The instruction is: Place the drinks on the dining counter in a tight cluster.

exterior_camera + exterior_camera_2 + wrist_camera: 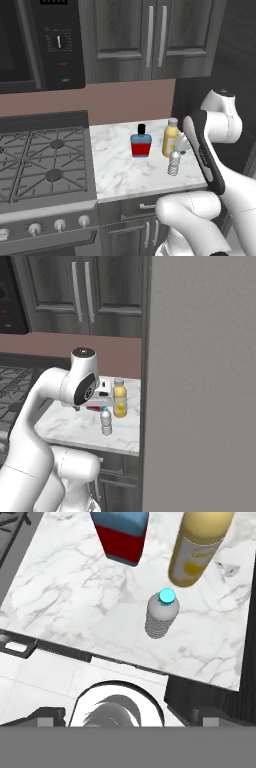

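Standing on the small marble surface point(120, 165) beside the gas stove point(42, 160), three drinks sit near one another at the centre right of the left base view. The water bottle point(174, 162) with its blue cap is nearest the front edge. The yellow bottle point(170, 138) stands just behind it, and the red-and-blue bottle point(141, 141) is to the left of that one, a little apart. All three are upright. In the hand view the water bottle point(161, 614) lies at the middle of the frame, seen from above. The claw point(101, 391) hovers above the bottles, spread wide and holding nothing.
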Robot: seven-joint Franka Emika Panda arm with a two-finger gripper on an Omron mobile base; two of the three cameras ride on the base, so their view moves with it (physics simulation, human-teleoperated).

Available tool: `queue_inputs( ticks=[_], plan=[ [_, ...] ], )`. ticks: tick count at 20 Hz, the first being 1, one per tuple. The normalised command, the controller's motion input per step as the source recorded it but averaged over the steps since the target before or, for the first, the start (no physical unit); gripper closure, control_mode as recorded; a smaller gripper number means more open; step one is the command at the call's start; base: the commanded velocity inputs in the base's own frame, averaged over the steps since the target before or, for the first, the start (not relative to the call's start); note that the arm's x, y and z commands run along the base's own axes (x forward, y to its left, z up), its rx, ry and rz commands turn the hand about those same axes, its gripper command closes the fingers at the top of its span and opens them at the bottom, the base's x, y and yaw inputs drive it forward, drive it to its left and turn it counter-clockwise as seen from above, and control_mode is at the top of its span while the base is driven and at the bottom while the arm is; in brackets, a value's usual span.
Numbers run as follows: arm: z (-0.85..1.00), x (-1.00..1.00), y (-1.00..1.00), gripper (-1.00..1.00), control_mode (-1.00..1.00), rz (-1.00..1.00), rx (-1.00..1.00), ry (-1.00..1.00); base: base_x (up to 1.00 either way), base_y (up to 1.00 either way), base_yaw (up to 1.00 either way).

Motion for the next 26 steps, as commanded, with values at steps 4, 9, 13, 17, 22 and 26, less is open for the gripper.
queue_inputs(
  ticks=[4, 9, 13, 17, 22, 26],
  plan=[
    [-0.24, 0.0, -0.04, -1.0, -1.0, 0.13, 0.0, -0.14, 0.0, 0.0, 0.0],
    [-0.23, 0.0, -0.01, -1.0, -1.0, 0.12, 0.0, -0.18, 0.0, 0.0, 0.0],
    [-0.18, 0.06, -0.09, -1.0, -1.0, 0.07, 0.0, -0.12, 0.0, 0.0, 0.0],
    [-0.15, 0.06, -0.17, -1.0, -1.0, 0.05, 0.0, -0.04, 0.0, 0.0, 0.0],
    [-0.04, 0.1, -0.12, -1.0, -1.0, 0.01, 0.03, 0.01, 0.0, 0.0, 0.0],
    [-0.01, 0.14, -0.04, -1.0, -1.0, 0.0, 0.03, 0.05, 0.0, 0.0, 0.0]
  ],
)
